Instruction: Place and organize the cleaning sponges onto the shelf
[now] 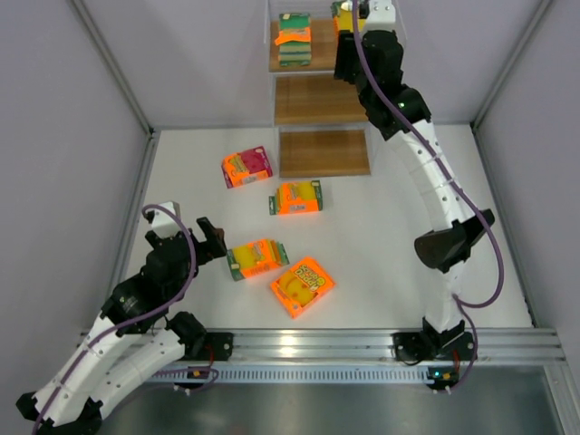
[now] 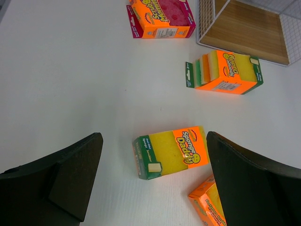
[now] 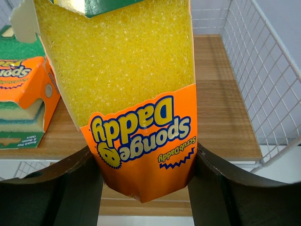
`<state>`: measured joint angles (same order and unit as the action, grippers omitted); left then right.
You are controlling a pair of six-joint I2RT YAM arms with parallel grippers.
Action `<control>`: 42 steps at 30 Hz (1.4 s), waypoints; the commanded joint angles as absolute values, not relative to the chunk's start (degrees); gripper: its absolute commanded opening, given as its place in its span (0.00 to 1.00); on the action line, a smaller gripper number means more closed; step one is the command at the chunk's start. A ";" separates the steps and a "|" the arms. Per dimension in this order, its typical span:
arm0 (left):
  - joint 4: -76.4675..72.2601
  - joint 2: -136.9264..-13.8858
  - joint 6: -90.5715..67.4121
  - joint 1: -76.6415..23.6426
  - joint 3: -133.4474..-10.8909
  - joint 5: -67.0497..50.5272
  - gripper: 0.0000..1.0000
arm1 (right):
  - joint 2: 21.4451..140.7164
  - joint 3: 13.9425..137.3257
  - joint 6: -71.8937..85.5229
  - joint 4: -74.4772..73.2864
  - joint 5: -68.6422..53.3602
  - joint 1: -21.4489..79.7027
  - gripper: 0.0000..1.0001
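Yellow sponge pack [image 3: 127, 70], likely light and squashy, is clamped by its sides in the right gripper [image 3: 146, 183] over the shelf [image 3: 223, 108].

One sponge pack [image 3: 141, 94] is yellow with an orange band and blue-edged lettering, another pack [image 1: 246, 167] pink-red, shelf boards [image 1: 323, 152] brown wood-grain.

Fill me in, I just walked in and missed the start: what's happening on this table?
Two robot arms are shelving packaged sponges. The right gripper is shut on a yellow sponge pack with an orange cardboard sleeve, holding it over the top brown wooden board of the wire-framed shelf, where a green-and-orange sponge pack already lies. The left gripper hangs open above the white table, facing a yellow-and-green pack. Four packs lie on the table, including a pink-red one.
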<state>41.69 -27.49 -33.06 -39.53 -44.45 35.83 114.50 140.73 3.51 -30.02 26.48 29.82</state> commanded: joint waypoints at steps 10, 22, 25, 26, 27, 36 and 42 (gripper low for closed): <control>42.01 -27.16 -33.05 -39.64 -44.38 37.35 0.98 | 116.36 143.17 5.63 -23.73 25.92 28.48 0.45; 42.10 -27.51 -33.05 -39.64 -44.38 37.79 0.98 | 118.39 143.70 6.68 -22.85 24.52 26.63 0.65; 42.10 -27.60 -33.05 -39.64 -44.39 37.79 0.99 | 118.39 143.70 6.59 -23.64 24.70 26.54 0.84; 42.10 -27.68 -33.13 -39.64 -44.47 37.79 0.98 | 118.30 143.79 6.24 -23.82 24.70 26.63 0.90; 42.10 -27.60 -33.13 -39.64 -44.39 37.79 0.98 | 118.30 143.70 6.24 -23.99 24.70 26.54 0.92; 42.10 -27.42 -33.13 -39.64 -44.47 37.62 0.99 | 116.37 143.88 5.63 -23.29 23.91 26.72 1.00; 42.10 -27.33 -33.05 -39.64 -44.47 37.62 0.99 | 116.54 143.88 3.08 -21.62 24.79 26.89 0.98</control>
